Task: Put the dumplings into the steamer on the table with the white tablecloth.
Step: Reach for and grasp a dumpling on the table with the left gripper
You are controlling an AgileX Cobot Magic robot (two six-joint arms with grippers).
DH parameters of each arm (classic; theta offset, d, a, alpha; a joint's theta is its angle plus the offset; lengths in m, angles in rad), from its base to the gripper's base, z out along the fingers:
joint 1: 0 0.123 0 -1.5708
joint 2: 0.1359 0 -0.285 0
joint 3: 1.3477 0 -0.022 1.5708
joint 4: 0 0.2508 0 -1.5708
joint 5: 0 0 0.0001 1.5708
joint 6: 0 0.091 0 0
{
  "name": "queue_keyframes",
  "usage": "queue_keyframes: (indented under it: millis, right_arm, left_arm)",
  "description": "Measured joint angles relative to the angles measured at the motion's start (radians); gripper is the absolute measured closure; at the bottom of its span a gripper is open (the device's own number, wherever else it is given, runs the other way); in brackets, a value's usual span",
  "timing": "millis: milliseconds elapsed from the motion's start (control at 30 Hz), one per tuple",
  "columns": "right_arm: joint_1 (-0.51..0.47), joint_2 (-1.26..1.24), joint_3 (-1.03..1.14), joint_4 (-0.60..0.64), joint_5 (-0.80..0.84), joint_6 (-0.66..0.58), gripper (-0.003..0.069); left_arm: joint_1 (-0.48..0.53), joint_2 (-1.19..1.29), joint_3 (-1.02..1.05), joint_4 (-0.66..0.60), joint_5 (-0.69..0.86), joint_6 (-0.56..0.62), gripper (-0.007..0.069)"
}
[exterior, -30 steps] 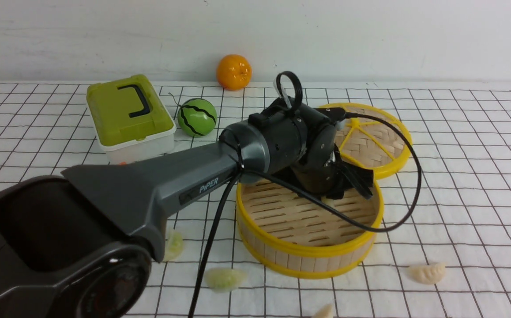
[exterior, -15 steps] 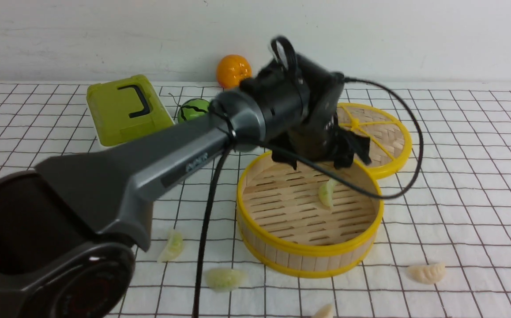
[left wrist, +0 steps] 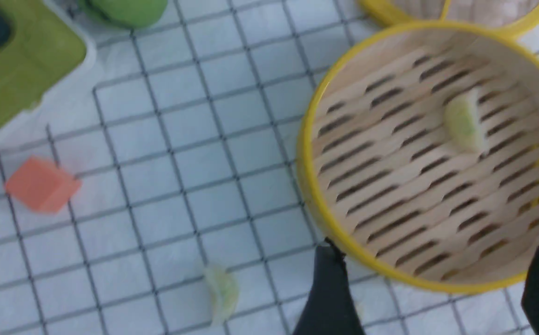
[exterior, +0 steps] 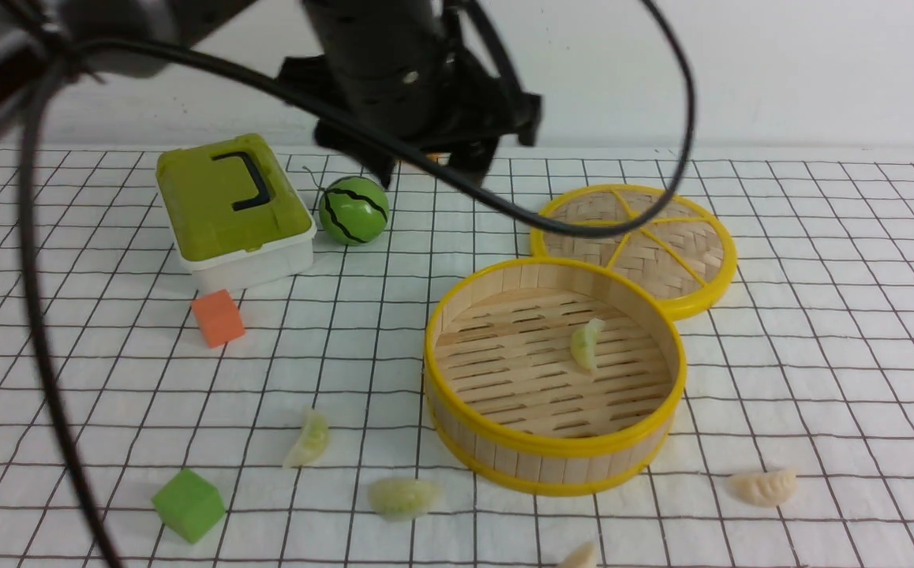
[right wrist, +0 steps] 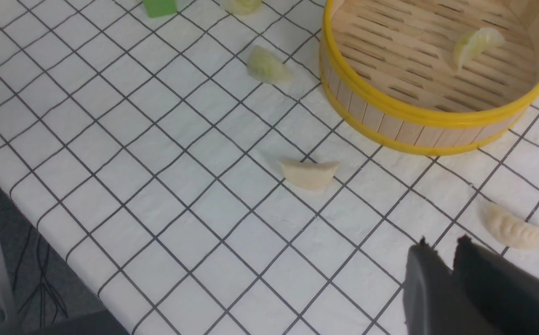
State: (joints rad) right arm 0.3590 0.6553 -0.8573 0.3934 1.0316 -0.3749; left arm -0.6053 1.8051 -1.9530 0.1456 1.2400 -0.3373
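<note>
At the lower right corner your right jaws stand narrow, gripping nothing, with two cream dumplings [exterior: 762, 487] on the desk [exterior: 820, 371] nearby. Two green dumplings [exterior: 402, 498] lie lower left of the steamer [exterior: 556, 450], which sits right of centre and holds one green dumpling [exterior: 586, 345]. Your left jaws hang wide and empty at the top.

Grey-and-black left arm [exterior: 386, 63], thick black cable [exterior: 31, 276], dark matte fingers [left wrist: 330, 288]
</note>
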Motion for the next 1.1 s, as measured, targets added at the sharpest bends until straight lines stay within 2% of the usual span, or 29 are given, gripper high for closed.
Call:
queue_keyframes:
  millis: [167, 267, 400, 700, 900, 1033, 1100]
  right_arm:
    - [0.000, 0.000, 0.000, 0.002, 0.001, 0.000, 0.0567]
    - [0.000, 0.000, 0.000, 0.004, 0.001, 0.000, 0.0566]
    - [0.000, 0.000, 0.000, 0.004, 0.001, 0.000, 0.0562]
    - [0.000, 0.000, 0.000, 0.004, 0.001, 0.000, 0.0555]
    - [0.000, 0.000, 0.010, 0.004, 0.002, 0.000, 0.0555]
    - [0.000, 0.000, 0.026, 0.003, 0.003, 0.000, 0.0555]
    - [0.000, 0.000, 0.028, 0.003, 0.005, 0.000, 0.0555]
  left_arm:
    - [0.123, -0.147, 0.382, -0.074, -0.040, 0.027, 0.0146]
    - [0.188, -0.209, 0.581, -0.113, -0.154, 0.027, 0.0159]
    - [0.219, -0.221, 0.738, -0.127, -0.311, 0.027, 0.0167]
    - [0.193, -0.103, 0.781, -0.121, -0.483, 0.029, 0.0169]
    - [0.193, -0.002, 0.781, -0.069, -0.579, -0.017, 0.0174]
    - [0.193, 0.050, 0.781, -0.044, -0.617, -0.058, 0.0230]
    - [0.193, 0.064, 0.781, -0.041, -0.621, -0.064, 0.0293]
